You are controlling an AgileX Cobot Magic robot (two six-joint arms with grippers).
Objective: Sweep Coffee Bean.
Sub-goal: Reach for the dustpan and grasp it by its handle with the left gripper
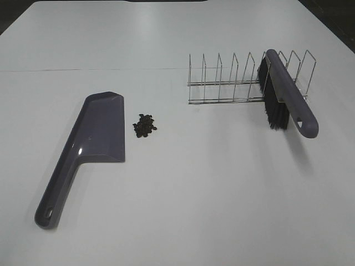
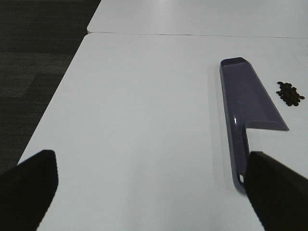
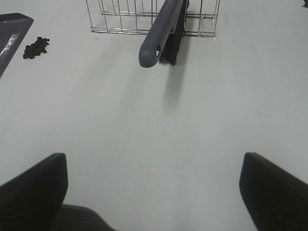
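Left pincer (image 2: pixel 151 166) and right pincer (image 3: pixel 154 163) wide apart; small dark clumped coffee bean (image 1: pixel 145 126) heap beside dustpan (image 1: pixel 102 127)

Inspection finding: no text, label, brand, number or sign can be read in any view. The surfaces checked were the purple dustpan (image 1: pixel 94 133), the brush (image 1: pixel 288 94), the wire rack (image 1: pixel 222 101) that holds the brush, and the white bench (image 1: pixel 222 194) around the rack. All appear plain at this resolution.
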